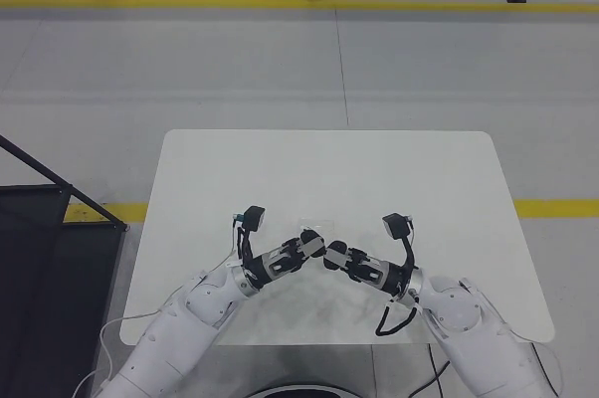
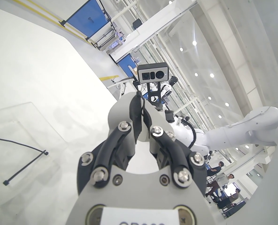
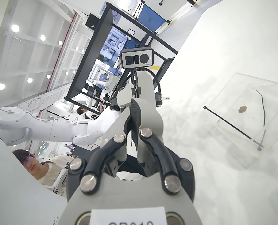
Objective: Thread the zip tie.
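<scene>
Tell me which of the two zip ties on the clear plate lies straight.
The straight zip tie runs as one even line from its black head. The curved zip tie beside it bows along its length.

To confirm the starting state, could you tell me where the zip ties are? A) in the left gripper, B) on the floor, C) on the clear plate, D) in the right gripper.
C: the black zip ties lie on the clear plate on the table, and nothing holds them.
</scene>
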